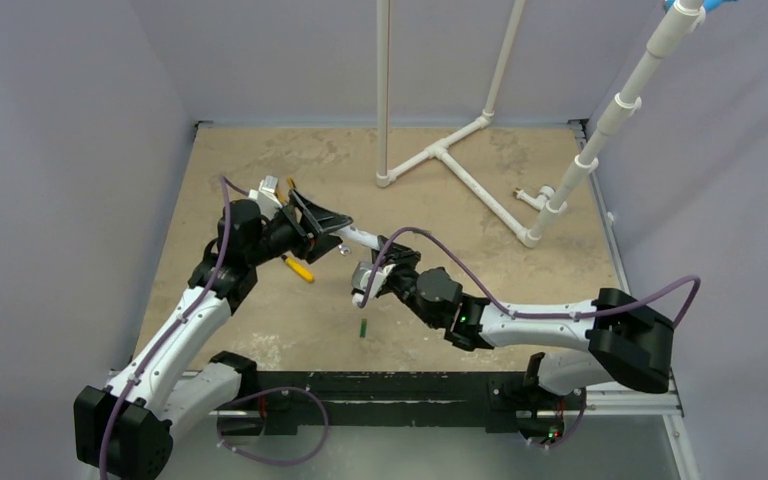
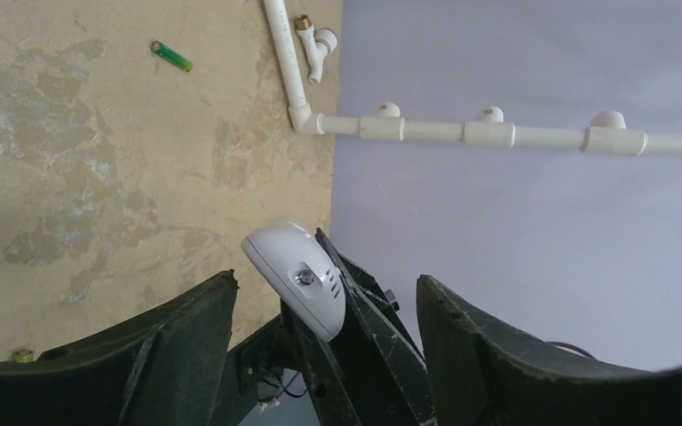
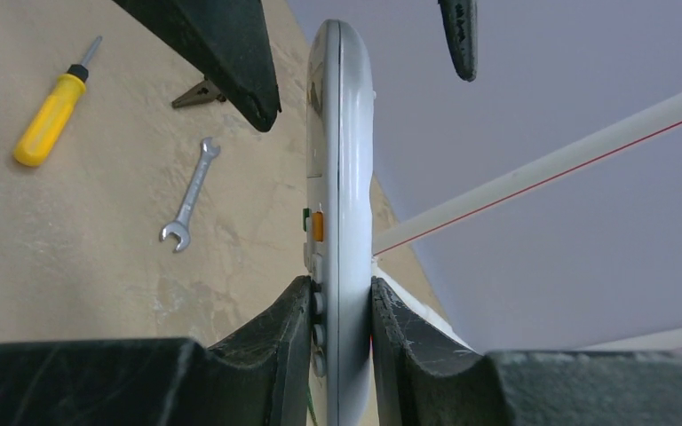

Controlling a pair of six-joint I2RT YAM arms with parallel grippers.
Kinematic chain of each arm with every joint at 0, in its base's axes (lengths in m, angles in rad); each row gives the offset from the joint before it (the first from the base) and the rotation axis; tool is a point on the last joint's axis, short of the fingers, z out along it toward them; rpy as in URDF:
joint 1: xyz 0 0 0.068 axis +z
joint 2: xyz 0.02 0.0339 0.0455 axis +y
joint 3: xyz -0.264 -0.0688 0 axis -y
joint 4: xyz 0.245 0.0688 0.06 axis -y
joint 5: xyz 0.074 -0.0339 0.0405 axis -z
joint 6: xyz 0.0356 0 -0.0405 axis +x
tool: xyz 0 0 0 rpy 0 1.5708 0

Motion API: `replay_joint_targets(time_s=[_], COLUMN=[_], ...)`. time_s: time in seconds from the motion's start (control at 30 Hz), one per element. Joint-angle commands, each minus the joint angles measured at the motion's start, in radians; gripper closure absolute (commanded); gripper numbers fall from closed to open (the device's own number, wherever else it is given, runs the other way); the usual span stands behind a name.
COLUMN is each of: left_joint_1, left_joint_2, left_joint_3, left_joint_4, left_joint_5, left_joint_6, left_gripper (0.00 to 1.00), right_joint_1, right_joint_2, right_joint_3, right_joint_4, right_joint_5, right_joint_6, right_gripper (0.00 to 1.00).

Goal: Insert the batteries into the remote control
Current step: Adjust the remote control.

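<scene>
Hovering above the tabletop (image 1: pixel 260 330) in the top view, the remote control (image 1: pixel 360 239) bridges both arms; one battery (image 1: pixel 363 326) lies on the tabletop, nearer the arm bases than the remote. Left wrist view: the left fingers (image 2: pixel 178 355) stand open, straddling the remote's rounded end without touching it. Right wrist view: the right fingers (image 3: pixel 275 346) clamp the remote edge-on, with a wrench (image 3: pixel 191 195) to its left.
</scene>
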State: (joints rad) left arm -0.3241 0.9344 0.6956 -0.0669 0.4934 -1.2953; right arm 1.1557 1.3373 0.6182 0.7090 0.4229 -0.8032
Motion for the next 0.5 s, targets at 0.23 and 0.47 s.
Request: replay_joint_targets(time_s=[0.23,0.47], left_joint_1=[-0.008,-0.015], left_joint_2=[-0.014,-0.006], left_joint_3=[0.022,0.025], left_joint_4=[0.052,0.104], left_joint_5=[0.019,0.024], left_joint_6=[-0.023,-0.035], left_gripper=[0.35,0.37], right_joint_1=[0.030,0.041], right_joint_2=[-0.027,-0.007], right_joint_3=[-0.041,-0.030], right_joint_4=[0.209,0.227], right_joint_5=[0.056,0.044], right_joint_6=[-0.120,-0.144], right_gripper=[1.00,1.00])
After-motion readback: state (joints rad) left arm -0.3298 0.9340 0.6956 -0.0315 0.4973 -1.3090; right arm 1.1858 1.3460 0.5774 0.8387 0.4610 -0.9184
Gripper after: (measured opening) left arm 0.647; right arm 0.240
